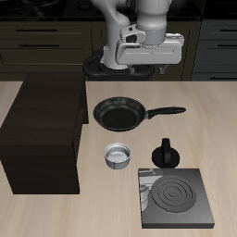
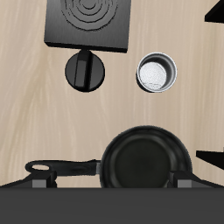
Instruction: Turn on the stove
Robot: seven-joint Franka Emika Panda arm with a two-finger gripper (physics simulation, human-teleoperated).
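The stove (image 1: 176,196) is a flat dark grey slab with pale burner rings, near the table's front edge. It also shows in the wrist view (image 2: 87,19), partly cut off. I can make out its knob clearly in both views. My gripper (image 1: 143,67) hangs high over the back of the table, above the frying pan and far from the stove. In the wrist view the gripper (image 2: 112,185) has its fingertips (image 2: 39,184) wide apart, open and empty.
A black frying pan (image 1: 120,113) lies mid-table under the gripper, with its handle toward the stove side. The black stove knob stands just behind the stove. A small metal cup (image 1: 118,155) sits beside it. A large dark brown cabinet (image 1: 46,130) fills one side.
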